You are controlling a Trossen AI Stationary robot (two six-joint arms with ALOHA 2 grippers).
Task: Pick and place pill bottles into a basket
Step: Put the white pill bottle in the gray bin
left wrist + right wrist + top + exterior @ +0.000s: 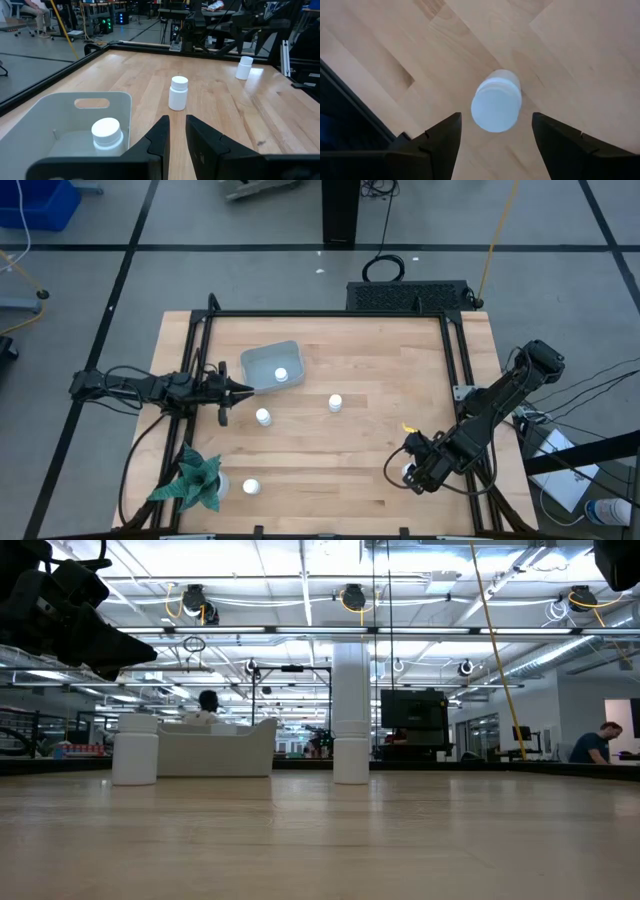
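Right pincer (495, 145) poised over a pill bottle (496, 101) near the bench's (330, 460) right front edge.
Its fingers are spread, straddling the bottle untouched; an off-centre descent could topple it towards the frame rail. Left pincer (176, 131), slightly open, waits beside the basket (262, 358), which holds one bottle (281, 375).

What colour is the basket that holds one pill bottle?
Pale grey-blue: the basket, with a white pill bottle inside, shows best in the high view.

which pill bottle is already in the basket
The bottle standing inside the grey-blue basket, beside the left gripper; the other four stand on bare wood.
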